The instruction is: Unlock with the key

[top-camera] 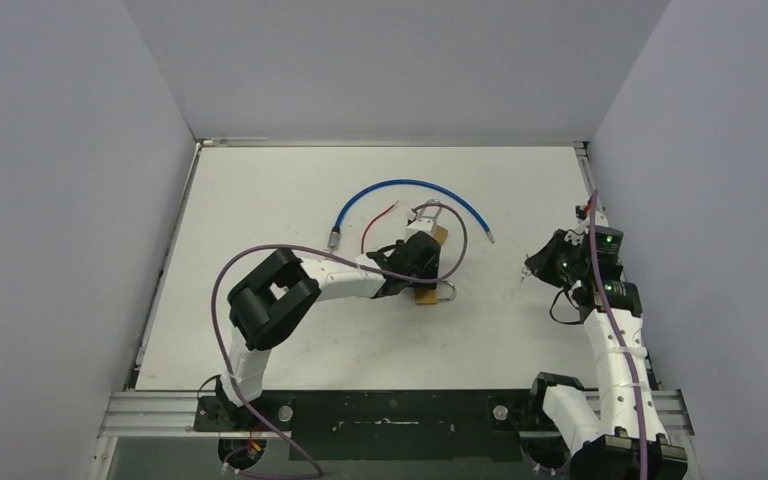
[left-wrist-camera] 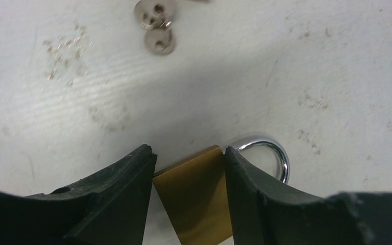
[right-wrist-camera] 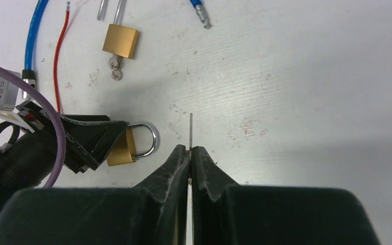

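A brass padlock (left-wrist-camera: pixel 194 199) with a chrome shackle (left-wrist-camera: pixel 280 158) lies on the white table, and my left gripper (left-wrist-camera: pixel 190 153) is shut on its body, one finger against each side. From above, this padlock (top-camera: pixel 427 296) shows just past the left gripper (top-camera: pixel 415 275) near the table's middle. My right gripper (right-wrist-camera: pixel 190 149) is shut on the key (right-wrist-camera: pixel 191 130), whose thin blade sticks out beyond the fingertips, seen edge-on. The held key stands apart from the padlock (right-wrist-camera: pixel 122 148), to its right. In the top view the right gripper (top-camera: pixel 535 265) hovers at the right side.
A second brass padlock (right-wrist-camera: pixel 120 41) with small keys (right-wrist-camera: pixel 115 69) hanging from it lies farther back. A blue cable (top-camera: pixel 410 185) arcs across the far table and a red wire (top-camera: pixel 375 225) lies beside it. Grey walls enclose the table on three sides.
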Available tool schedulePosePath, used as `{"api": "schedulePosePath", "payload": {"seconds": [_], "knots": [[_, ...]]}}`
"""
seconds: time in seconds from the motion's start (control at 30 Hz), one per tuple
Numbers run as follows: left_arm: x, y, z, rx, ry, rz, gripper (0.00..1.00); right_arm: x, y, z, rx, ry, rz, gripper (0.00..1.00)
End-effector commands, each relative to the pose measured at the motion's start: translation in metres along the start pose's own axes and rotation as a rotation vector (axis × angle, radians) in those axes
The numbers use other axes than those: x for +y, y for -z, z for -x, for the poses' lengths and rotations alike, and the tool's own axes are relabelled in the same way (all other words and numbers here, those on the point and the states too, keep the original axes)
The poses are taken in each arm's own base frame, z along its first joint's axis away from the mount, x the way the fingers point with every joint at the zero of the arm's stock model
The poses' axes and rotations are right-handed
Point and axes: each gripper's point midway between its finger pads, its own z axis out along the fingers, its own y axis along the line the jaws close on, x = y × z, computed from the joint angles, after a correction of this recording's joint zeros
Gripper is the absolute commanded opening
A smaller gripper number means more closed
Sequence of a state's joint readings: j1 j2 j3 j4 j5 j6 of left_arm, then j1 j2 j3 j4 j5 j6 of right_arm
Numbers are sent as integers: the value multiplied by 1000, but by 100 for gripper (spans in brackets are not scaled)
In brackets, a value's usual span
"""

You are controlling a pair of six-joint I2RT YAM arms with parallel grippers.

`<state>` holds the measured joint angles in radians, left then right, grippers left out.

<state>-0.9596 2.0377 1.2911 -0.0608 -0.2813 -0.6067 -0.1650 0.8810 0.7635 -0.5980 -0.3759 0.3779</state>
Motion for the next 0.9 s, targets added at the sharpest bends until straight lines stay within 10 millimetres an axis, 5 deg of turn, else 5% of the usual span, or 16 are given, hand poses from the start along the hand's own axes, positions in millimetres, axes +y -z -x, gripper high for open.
{"api": "schedulePosePath", "payload": {"seconds": [0.0, 0.17, 0.37, 0.6, 0.87], "knots": [[49, 33, -95, 312, 63, 132, 49, 25, 2, 4, 1, 40, 128, 0], [28, 66, -79, 321, 135, 29, 60, 87, 8, -21, 94, 107, 514, 0], [21, 84, -31, 245, 173, -70, 78, 127, 42, -4, -62, 277, 756, 0], [0, 105, 4, 118, -127, -273, 85, 151, 85, 5, -122, 449, 889, 0], [7, 119, -3, 70, -224, -334, 89, 166, 117, 14, -162, 566, 951, 0]]}}
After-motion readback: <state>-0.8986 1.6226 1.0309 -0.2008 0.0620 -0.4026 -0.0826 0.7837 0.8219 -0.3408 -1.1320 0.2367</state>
